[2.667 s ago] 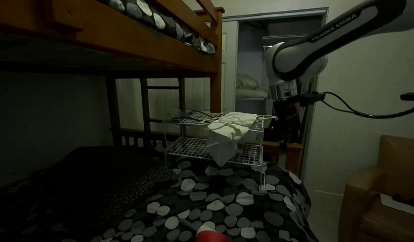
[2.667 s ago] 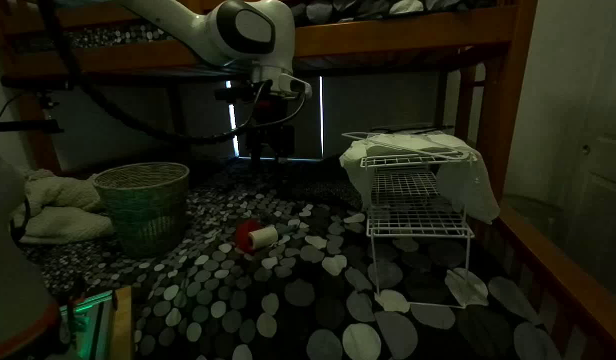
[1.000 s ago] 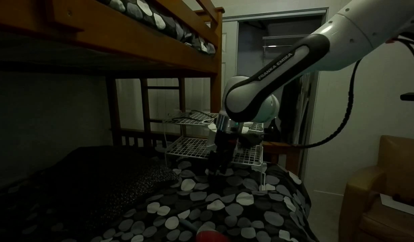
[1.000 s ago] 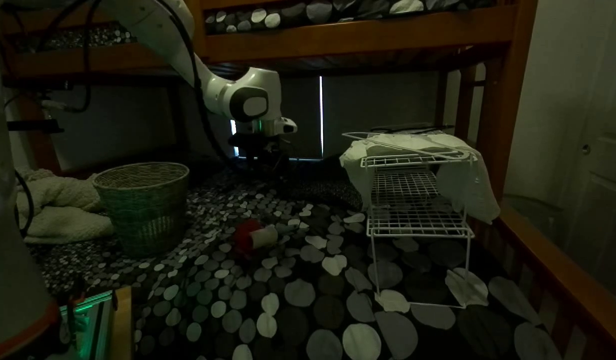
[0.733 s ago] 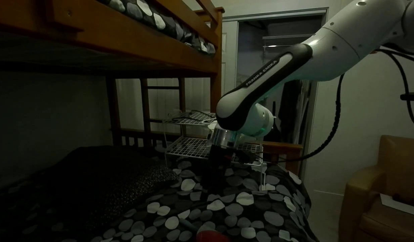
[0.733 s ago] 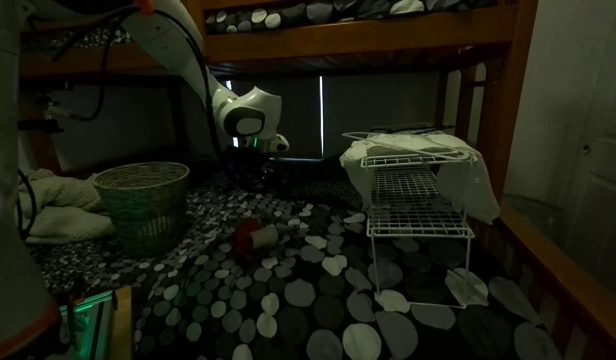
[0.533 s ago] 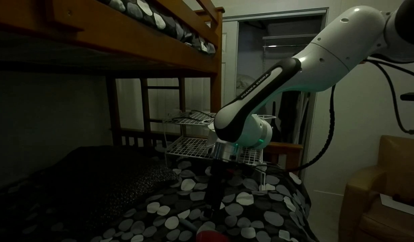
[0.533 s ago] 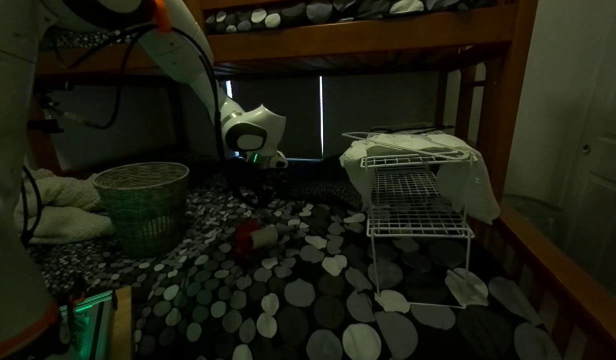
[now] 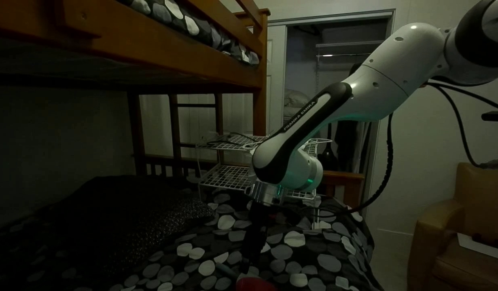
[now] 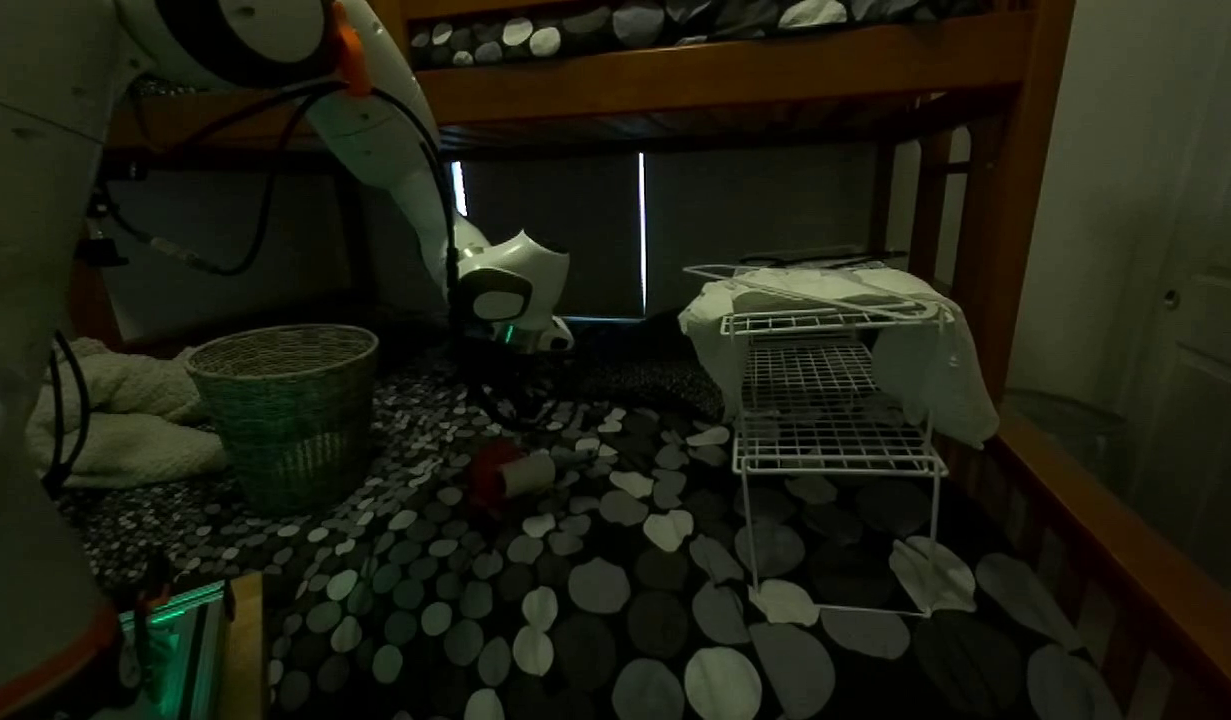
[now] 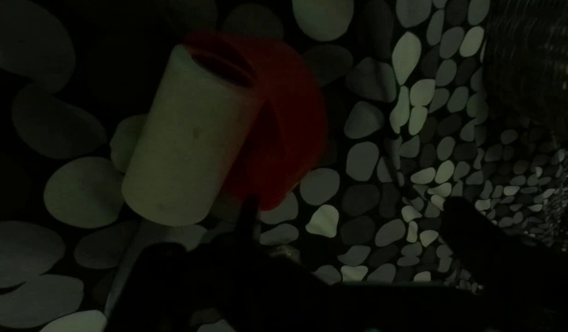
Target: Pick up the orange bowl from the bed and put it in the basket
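The orange bowl [image 11: 293, 115] looks red and lies tilted on the bed's spotted black bedding [image 10: 600, 590]. It shows in both exterior views [image 9: 255, 284] [image 10: 490, 475], cut by the lower edge in one. A white cylinder [image 11: 187, 143] lies against its opening. My gripper [image 11: 351, 203] is open and empty, fingers wide apart, pointing down. In the wrist view its left fingertip overlaps the bowl's lower edge; contact cannot be told. In the exterior views the dark gripper [image 9: 245, 264] [image 10: 523, 412] is low, just behind the bowl. The basket [image 10: 285, 430] is a round woven bin, upright on the bed.
A white wire rack [image 10: 835, 465] draped with white cloth stands on the bed. A grey stick-like piece [image 9: 225, 270] pokes out by the cylinder. A dark pillow [image 9: 131, 218], a fleece blanket [image 10: 125, 430] and the upper bunk's rail [image 10: 725, 80] are around.
The arm has swung in from above the bed and come down, bringing the gripper low beside the bowl. The bowl, cylinder, basket and rack look unmoved.
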`<action>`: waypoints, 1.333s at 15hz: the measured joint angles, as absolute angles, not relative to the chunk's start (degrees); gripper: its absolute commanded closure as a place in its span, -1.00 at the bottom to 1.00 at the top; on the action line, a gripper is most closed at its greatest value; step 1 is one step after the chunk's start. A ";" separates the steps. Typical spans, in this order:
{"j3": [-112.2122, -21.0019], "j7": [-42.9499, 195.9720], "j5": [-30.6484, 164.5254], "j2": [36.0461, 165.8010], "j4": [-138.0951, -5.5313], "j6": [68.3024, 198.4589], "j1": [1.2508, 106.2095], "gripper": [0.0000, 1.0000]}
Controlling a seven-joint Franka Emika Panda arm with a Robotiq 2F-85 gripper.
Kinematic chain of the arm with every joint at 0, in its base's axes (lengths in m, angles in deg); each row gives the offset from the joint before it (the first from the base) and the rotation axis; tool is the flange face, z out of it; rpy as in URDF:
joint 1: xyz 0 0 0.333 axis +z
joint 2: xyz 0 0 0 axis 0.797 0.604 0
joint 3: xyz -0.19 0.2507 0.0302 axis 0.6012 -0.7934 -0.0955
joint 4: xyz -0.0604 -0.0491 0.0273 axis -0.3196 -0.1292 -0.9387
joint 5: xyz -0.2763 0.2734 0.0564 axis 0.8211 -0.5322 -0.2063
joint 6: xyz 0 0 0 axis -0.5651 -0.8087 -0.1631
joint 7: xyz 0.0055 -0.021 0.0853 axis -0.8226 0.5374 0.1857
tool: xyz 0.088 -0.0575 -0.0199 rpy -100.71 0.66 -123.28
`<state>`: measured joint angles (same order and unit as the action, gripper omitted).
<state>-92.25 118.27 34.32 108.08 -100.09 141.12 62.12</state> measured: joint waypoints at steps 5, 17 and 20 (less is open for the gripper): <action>-94.29 119.21 34.63 113.14 -98.51 143.97 61.91 -0.47; -95.00 115.38 40.35 118.18 -94.49 135.61 61.55 1.00; -93.62 111.04 45.41 118.16 -92.43 126.20 62.02 0.98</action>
